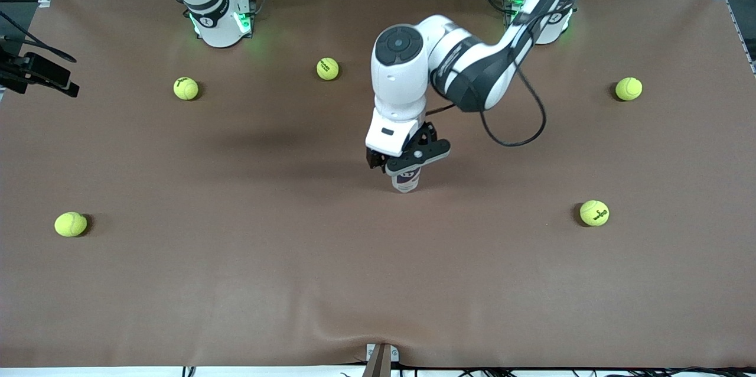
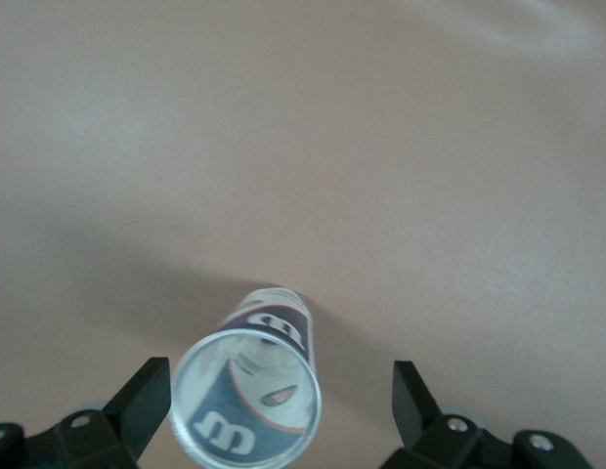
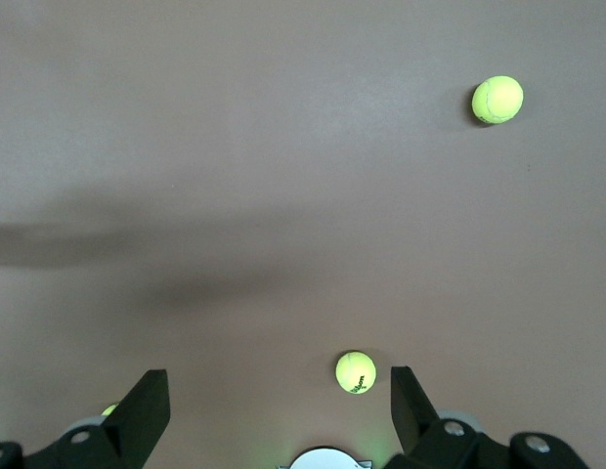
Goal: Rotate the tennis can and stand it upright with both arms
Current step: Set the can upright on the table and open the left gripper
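Observation:
The tennis can (image 1: 406, 182) stands on end on the brown table near its middle, with its navy and white label and "W" logo showing. My left gripper (image 1: 407, 165) hangs straight over it. In the left wrist view I look down on the can's clear top (image 2: 246, 401), which sits between the open fingers of the left gripper (image 2: 279, 391). One finger (image 2: 147, 391) is close beside the rim and the other (image 2: 411, 391) stands well apart. My right gripper (image 3: 279, 386) is open and empty, high over the table near its own base, and is at the left edge of the front view.
Several yellow-green tennis balls (image 1: 628, 88) lie scattered: two toward the right arm's base (image 1: 186, 88) (image 1: 328, 68), one toward the left arm's end, and two nearer the camera (image 1: 71, 224) (image 1: 594, 213). The right wrist view shows balls (image 3: 356, 372) (image 3: 497, 100) and the arm's base (image 3: 327, 459).

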`<state>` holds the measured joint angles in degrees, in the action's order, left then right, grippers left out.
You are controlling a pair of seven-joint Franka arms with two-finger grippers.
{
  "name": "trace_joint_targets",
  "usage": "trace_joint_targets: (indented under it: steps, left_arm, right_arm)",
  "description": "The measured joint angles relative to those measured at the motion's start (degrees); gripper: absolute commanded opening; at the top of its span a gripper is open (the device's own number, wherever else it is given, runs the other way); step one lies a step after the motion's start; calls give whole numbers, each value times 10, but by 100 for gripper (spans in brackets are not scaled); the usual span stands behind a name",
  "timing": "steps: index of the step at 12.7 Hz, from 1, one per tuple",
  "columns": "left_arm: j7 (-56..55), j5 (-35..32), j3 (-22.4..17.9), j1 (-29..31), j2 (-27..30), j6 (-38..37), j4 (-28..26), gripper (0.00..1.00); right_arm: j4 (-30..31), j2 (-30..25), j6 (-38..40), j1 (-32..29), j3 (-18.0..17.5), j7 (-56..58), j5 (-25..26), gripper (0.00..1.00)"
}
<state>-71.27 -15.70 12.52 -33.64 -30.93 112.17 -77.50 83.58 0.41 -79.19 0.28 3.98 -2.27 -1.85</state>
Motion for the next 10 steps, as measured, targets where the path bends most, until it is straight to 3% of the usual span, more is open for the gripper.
trace_joint_targets:
  steps: [6,10]
  left_arm:
    - [29,4,-1,85,89,-87,3,100]
    - [155,22,-1,157,150,-185,2,100]
  right_arm:
    - [0,0,0,0,-1,0,0,100]
    - [0,0,0,0,-1,0,0,100]
